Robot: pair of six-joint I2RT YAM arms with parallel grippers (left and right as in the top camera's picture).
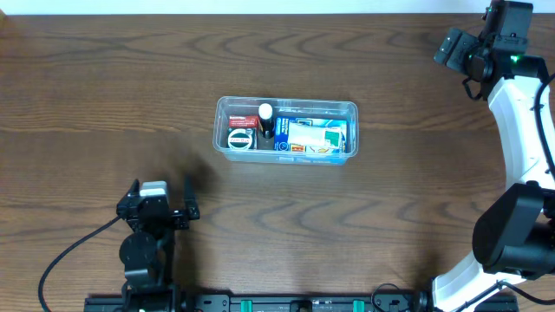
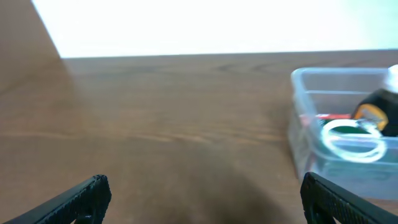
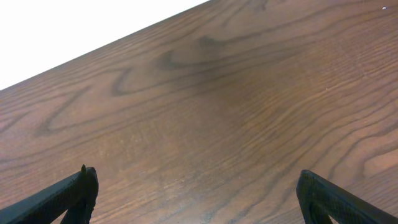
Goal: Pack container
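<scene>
The container (image 1: 286,130) sits full mid-counter (image 1: 104,78); packing looks done. Left end effector (image 1: 159,208) and right end effector (image 3: 196,186) are wide apart, holding nothing. Next, maybe a lid.

Clear container (image 1: 286,130), filled, upright at table centre

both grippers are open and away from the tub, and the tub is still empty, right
Not quite: the tub isn't empty. The overhead view shows it holding a small bottle and boxes. Both the left gripper and the right gripper are open and away from it.
</scene>
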